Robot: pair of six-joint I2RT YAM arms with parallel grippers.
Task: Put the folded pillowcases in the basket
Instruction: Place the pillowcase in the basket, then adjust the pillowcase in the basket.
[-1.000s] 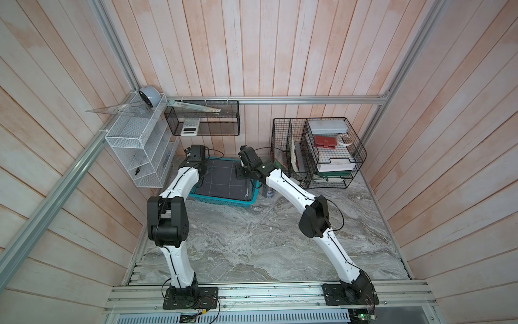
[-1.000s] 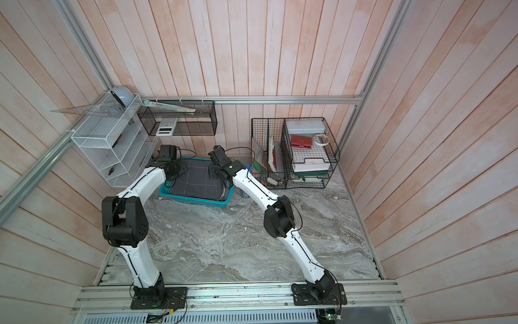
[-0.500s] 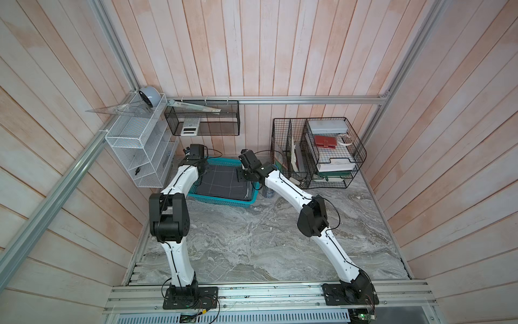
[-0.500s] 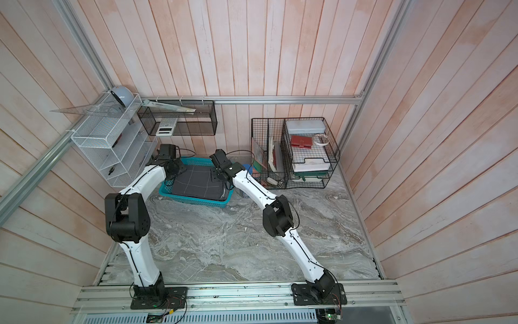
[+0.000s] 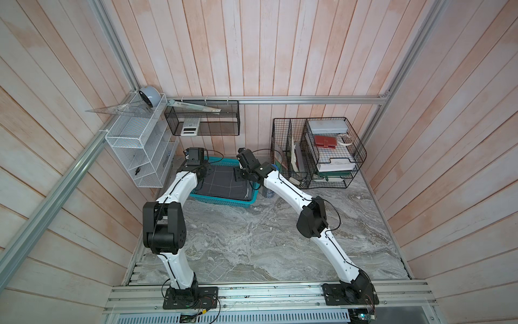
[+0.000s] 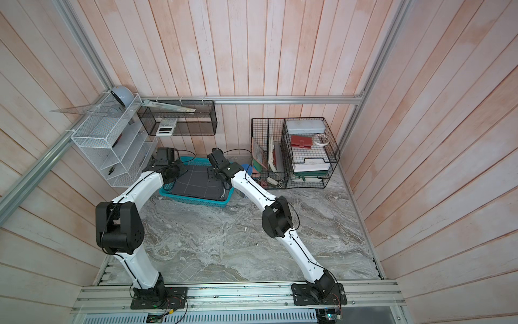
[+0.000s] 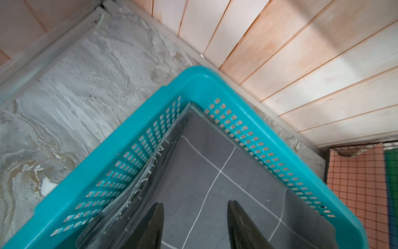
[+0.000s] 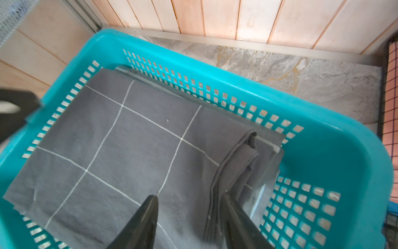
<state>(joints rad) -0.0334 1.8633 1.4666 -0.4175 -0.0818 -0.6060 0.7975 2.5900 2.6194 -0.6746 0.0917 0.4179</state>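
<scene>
Pillowcase lower than a second ago, lying flat inside basket, left gripper released, right gripper released, jaws apart over it.

The counter is grey marble-look stuff. Sitting right on it along the back wall: a teal basket toward the left, a black wire rack in the right corner (stuffed with books and papers), and a small can between them, just beside the basket.
</scene>
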